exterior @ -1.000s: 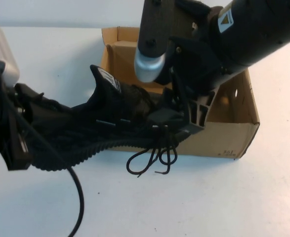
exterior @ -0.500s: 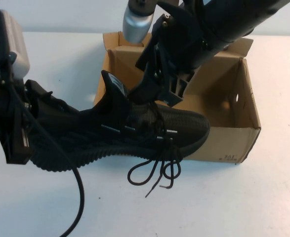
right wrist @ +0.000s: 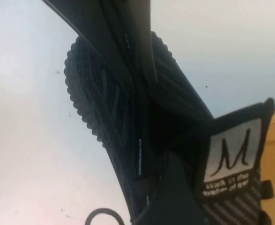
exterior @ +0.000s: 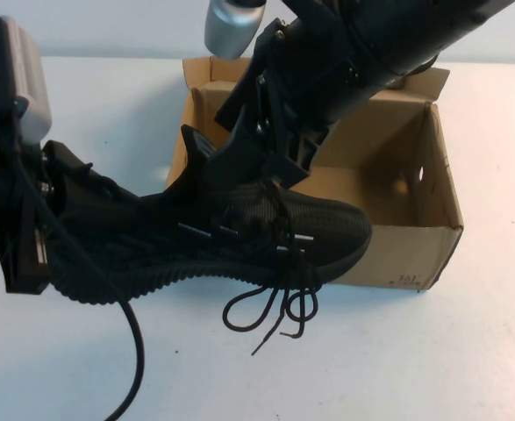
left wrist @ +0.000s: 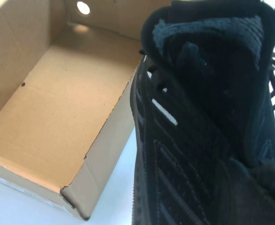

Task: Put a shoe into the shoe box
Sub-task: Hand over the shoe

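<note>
The black shoe (exterior: 239,237) is held off the table, lying on its side, with its toe over the front wall of the brown shoe box (exterior: 415,237). My left gripper (exterior: 51,219) is shut on the shoe's heel, at the left. My right gripper (exterior: 261,162) hovers open just above the shoe's tongue and laces, near the box's left end. The left wrist view shows the shoe's side (left wrist: 198,117) beside the box's bare floor (left wrist: 57,117). The right wrist view shows the ridged sole (right wrist: 104,108) and the white tongue label (right wrist: 231,157).
The shoe's loose laces (exterior: 275,311) hang down in front of the box. A black cable (exterior: 134,351) trails from my left arm across the white table (exterior: 397,368). The box's upright flaps (exterior: 200,70) stand at the back.
My right gripper has risen and moved back-left to the shoe's tongue. The shoe's toe now shows, slightly farther right over the box's front wall.
</note>
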Robot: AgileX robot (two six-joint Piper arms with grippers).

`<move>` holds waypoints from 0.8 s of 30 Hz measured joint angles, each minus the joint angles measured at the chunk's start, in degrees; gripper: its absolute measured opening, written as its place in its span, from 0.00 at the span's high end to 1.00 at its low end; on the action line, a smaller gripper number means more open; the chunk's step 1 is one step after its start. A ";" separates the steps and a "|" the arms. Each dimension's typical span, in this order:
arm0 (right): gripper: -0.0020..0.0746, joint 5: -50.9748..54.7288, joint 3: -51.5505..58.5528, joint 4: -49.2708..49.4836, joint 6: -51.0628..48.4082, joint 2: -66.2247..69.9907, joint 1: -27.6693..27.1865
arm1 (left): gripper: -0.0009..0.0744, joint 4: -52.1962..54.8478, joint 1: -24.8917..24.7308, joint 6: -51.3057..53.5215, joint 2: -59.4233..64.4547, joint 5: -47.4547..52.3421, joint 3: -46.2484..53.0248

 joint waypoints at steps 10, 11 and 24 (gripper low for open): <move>0.39 0.00 0.00 -2.29 0.50 -0.14 0.00 | 0.96 0.20 0.00 -0.12 0.00 -0.46 -0.13; 0.40 0.00 0.00 -3.98 0.10 -0.20 0.00 | 0.96 0.34 0.00 -0.12 0.00 -0.56 -0.13; 0.53 0.04 12.73 -1.89 -17.32 -8.16 0.00 | 0.96 0.19 -0.09 0.33 0.00 0.84 -0.13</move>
